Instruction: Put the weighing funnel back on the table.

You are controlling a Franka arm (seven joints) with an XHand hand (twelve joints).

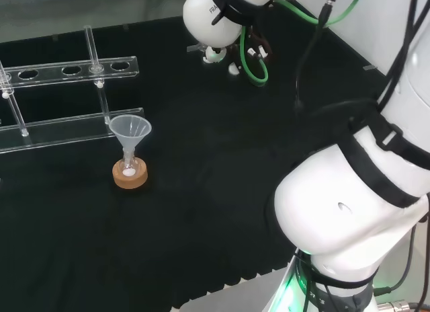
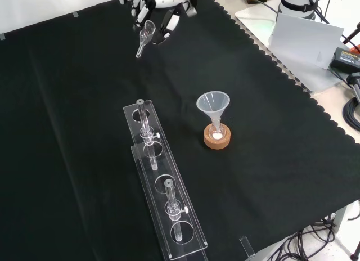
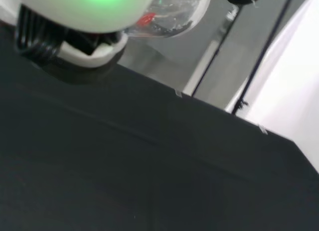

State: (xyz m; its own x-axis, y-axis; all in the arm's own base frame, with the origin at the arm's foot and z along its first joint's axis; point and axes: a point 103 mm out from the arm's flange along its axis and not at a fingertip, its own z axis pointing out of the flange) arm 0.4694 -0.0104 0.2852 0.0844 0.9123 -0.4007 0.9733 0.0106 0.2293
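Observation:
In the front view the hand hangs at the far edge of the black cloth, its fingers curled round the wide end of the weighing funnel. This small clear scoop tilts, its short stem pointing down towards the cloth. The head view has the hand mostly hidden behind a white arm link, with white fingertips well above the cloth. A clear curved piece sits close by the palm in the wrist view, above the black cloth.
The big funnel stands in a small flask on a cork ring mid-cloth. A clear tube rack holds glass tubes. A green cable loops beside the hand.

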